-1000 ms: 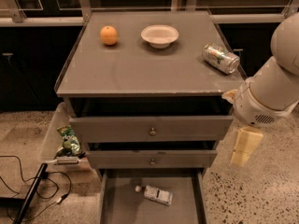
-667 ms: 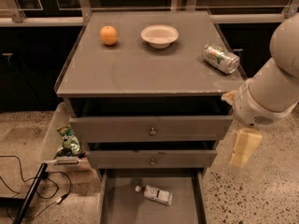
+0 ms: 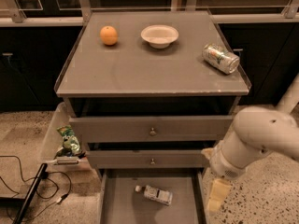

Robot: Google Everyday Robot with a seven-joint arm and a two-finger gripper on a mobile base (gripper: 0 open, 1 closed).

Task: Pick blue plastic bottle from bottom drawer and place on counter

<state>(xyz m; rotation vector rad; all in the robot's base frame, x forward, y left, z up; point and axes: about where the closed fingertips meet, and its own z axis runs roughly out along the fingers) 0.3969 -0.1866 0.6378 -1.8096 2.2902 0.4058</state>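
Observation:
The blue plastic bottle (image 3: 156,195), clear with a white cap and a pale label, lies on its side on the floor of the open bottom drawer (image 3: 122,208), cap pointing left. The counter (image 3: 149,71) is the grey top of the cabinet. My gripper (image 3: 216,195) hangs from the white arm (image 3: 254,139) at the drawer's right edge, to the right of the bottle and apart from it. It holds nothing that I can see.
On the counter are an orange (image 3: 109,35), a white bowl (image 3: 160,35) and a dented can (image 3: 220,58) on its side. The two knobbed drawers (image 3: 150,131) above are shut. A clear bin with a green bag (image 3: 69,141) and cables (image 3: 28,185) lie at the left.
My arm has swung down and to the left. The gripper has dropped from beside the middle drawer to the right edge of the open bottom drawer. The bottle has not moved.

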